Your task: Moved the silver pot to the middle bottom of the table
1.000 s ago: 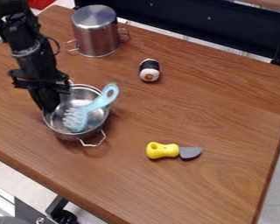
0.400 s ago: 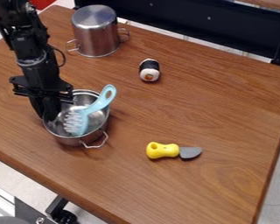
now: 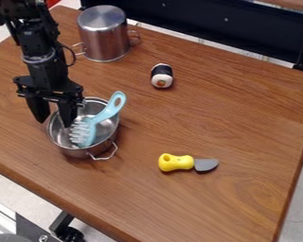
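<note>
The gripper (image 3: 53, 122) is at the left of the table, its two fingers spread apart across the upper-left rim of the open silver pot. One finger is outside the pot's wall and the other over its inside. The silver pot (image 3: 83, 151) stands upright on the wooden table (image 3: 198, 203), left of the middle. A light blue brush (image 3: 106, 112) leans in it, bristles down and handle toward the upper right. One wire handle sticks out at the pot's lower right.
An upside-down silver pot (image 3: 103, 35) stands at the back left. A sushi roll toy (image 3: 162, 76) lies right of the gripper, and a yellow-handled toy knife (image 3: 177, 162) lies right of the open pot. The table's front edge runs below.
The open pot has shifted slightly down, its handle turning a little, and the brush has tilted more upright. The gripper's fingers have opened from the pot's rim.
</note>
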Controlling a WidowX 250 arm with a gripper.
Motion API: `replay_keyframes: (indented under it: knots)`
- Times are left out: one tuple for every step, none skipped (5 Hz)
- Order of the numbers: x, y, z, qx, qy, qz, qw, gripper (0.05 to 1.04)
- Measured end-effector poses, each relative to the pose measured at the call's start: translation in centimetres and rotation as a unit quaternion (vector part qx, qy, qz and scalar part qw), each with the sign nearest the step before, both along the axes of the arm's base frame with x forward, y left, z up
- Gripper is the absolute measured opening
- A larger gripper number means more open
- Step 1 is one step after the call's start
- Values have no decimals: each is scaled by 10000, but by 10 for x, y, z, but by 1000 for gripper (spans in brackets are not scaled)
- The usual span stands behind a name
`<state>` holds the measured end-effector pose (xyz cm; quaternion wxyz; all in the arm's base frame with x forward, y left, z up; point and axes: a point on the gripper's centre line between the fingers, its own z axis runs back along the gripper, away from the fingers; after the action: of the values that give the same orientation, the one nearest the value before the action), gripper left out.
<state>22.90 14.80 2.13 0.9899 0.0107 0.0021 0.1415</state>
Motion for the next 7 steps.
replay_keyframes:
  knots:
    - [2, -2, 12, -65, 39, 87, 9999, 999]
    - [4, -10, 20, -159, 177, 145, 9996, 1000]
    - [12, -23, 36, -257, 115, 316, 9991, 1000]
    - [22, -44, 42, -296, 139, 465, 9984, 1000]
    - [32, -67, 45, -470, 33, 475, 9978, 1000]
    - [42, -84, 52, -462, -30, 405, 9981, 1000]
    - [47, -102, 54, -662, -48, 369, 9971, 1000]
